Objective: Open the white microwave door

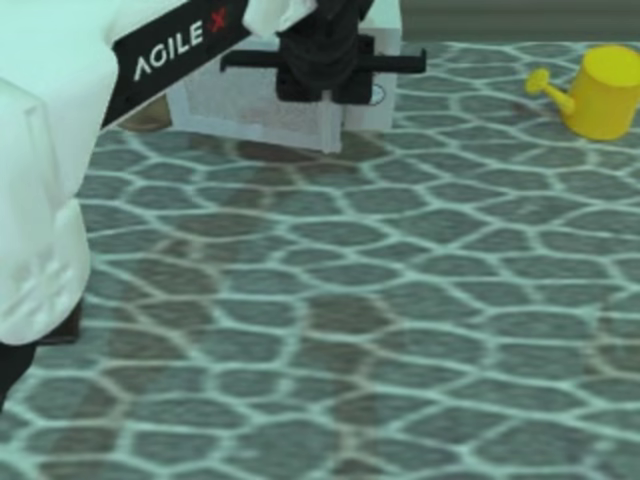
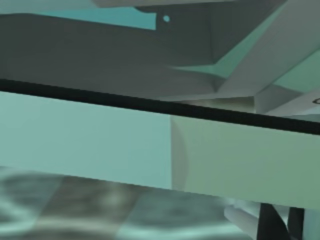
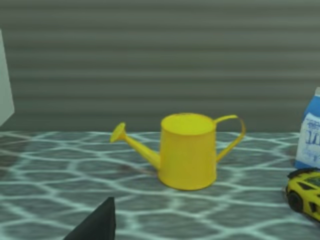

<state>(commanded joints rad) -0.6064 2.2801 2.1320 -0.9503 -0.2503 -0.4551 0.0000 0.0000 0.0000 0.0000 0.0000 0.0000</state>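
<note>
At the counter's far edge: white microwave, door, left hand against its front. Finger state: cannot tell. Right of it: yellow watering can.

microwave at table's far edge, left of centre; door on its front, facing the near side. left arm reaches in from the left, its gripper over the microwave front. watering can far right, well apart from microwave. in right wrist view, carton and toy car sit beside the can
</note>
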